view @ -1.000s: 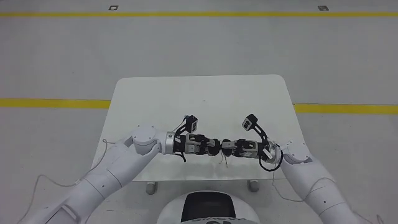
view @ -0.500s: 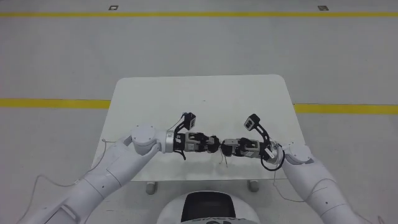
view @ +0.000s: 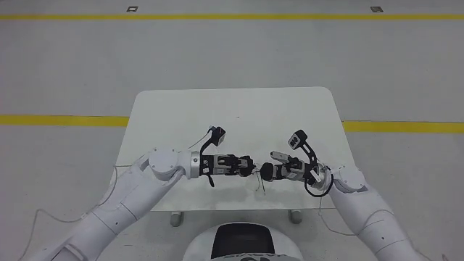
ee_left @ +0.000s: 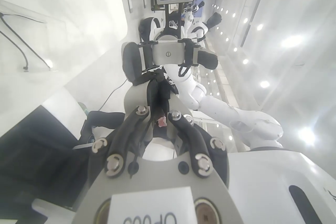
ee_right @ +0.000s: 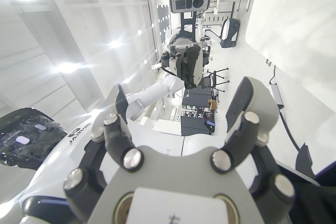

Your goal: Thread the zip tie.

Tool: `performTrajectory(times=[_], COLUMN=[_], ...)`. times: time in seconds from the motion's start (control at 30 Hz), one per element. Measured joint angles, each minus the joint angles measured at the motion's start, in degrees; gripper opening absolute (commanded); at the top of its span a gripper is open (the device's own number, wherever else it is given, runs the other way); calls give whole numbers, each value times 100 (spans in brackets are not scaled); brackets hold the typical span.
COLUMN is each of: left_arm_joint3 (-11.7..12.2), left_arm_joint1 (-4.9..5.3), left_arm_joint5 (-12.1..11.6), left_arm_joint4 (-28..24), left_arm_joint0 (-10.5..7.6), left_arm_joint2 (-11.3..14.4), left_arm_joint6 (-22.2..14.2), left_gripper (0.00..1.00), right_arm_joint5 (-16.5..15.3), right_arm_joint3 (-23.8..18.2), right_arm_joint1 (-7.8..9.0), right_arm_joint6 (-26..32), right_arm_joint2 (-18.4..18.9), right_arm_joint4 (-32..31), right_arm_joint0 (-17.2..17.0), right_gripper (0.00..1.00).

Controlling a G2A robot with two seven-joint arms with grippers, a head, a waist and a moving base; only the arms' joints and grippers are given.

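Note:
Both grippers hover nose to nose over the near part of the white table [view: 232, 109]. My left gripper [view: 249, 164] is shut, its black fingers pressed together [ee_left: 158, 89]. A thin pale strand, the zip tie [view: 262, 181], lies on the table below the gap between the grippers. It appears held by neither gripper. My right gripper [view: 270, 170] stands open a short way off, facing the left one, with nothing between its fingers [ee_right: 181, 101]. Across that gap stands the shut left gripper [ee_right: 190, 78].
The table top carries nothing else in the top view. Its near edge [view: 217, 206] lies just under the two wrists. Grey floor with yellow lines [view: 65, 120] surrounds the table.
My right gripper has opened and drawn back slightly to the right, leaving a gap. The left arm has shifted a little to the left and its wrist has turned.

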Motion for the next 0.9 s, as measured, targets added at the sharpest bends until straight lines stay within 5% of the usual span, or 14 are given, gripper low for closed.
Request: performTrajectory(times=[0.1,0.37,0.5,0.9], left_arm_joint3=[41,305,148,-126], left_arm_joint1=[2,59,89,34], left_arm_joint5=[-61,-1229,-1225,-1224], left_arm_joint4=[79,1195,1426,638], left_arm_joint0=[8,172,277,774], left_arm_joint2=[-9,-95,-255,-1258], left_arm_joint6=[77,688,735,289], left_gripper=[0,0,0,0], right_arm_joint5=[0,0,0,10], right_arm_joint3=[0,0,0,-23], right_arm_joint1=[0,0,0,9], right_arm_joint6=[0,0,0,-60], right_arm_joint2=[0,0,0,18], right_arm_joint4=[0,0,0,-61], right_arm_joint0=[0,0,0,12], right_gripper=[100,100,100,100])
